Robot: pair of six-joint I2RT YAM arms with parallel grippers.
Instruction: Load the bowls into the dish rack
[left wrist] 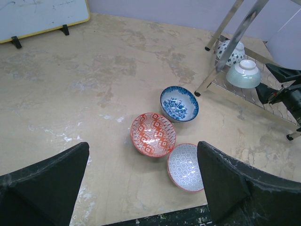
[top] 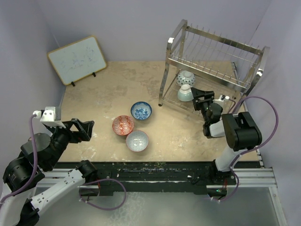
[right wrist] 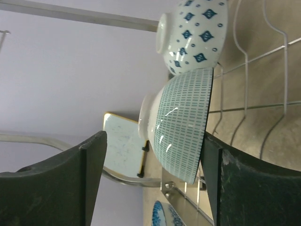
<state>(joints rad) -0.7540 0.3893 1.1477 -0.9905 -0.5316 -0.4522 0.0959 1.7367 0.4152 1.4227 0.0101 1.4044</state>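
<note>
Three bowls stand upright on the table: a blue-and-white one, a red-orange one and a pale grey-white one with a red rim. The dish rack stands at the far right. On its lower tier a blue-and-white bowl and a pale mint green bowl rest upside down. My right gripper is open, its fingers either side of the mint bowl. My left gripper is open and empty, left of the table bowls.
A framed whiteboard leans at the far left corner. The rack's legs stand just right of the blue-and-white table bowl. The table's dark front edge runs just below the grey-white bowl.
</note>
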